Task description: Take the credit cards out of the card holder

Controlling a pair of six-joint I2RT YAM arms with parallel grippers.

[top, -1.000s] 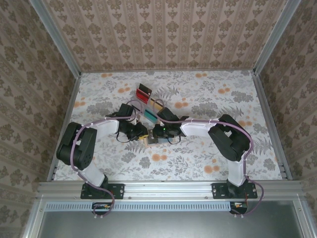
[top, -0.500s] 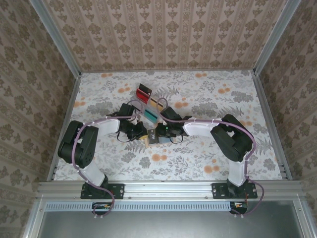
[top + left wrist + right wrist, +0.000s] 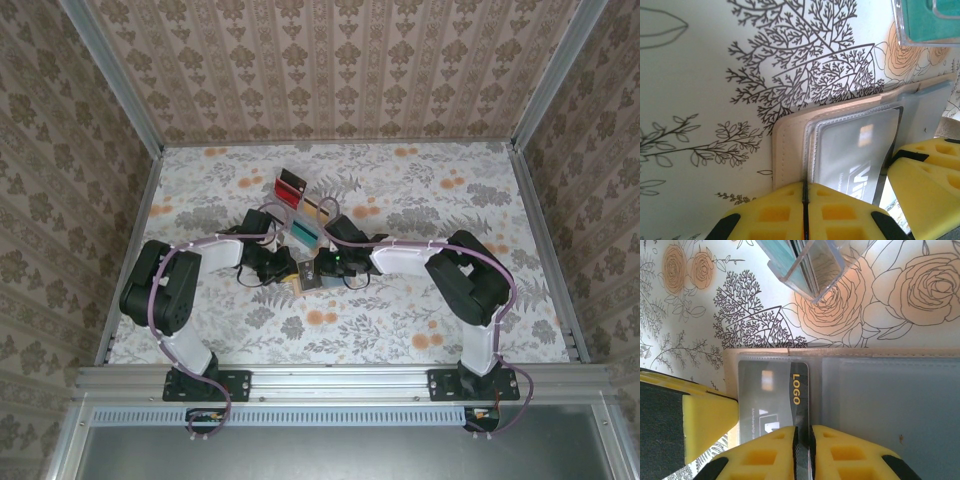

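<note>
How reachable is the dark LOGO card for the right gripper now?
Probably yes: the right gripper is still part open at the edge of the LOGO card, while the left gripper pins the card holder.

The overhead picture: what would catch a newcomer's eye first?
Two black-and-white arms meet mid-table over an open tan wallet. The left gripper is shut on the wallet's edge, and the right gripper is still part open at a dark card marked LOGO in its clear pocket. Just behind stands a clear stand holding red and teal cards.
</note>
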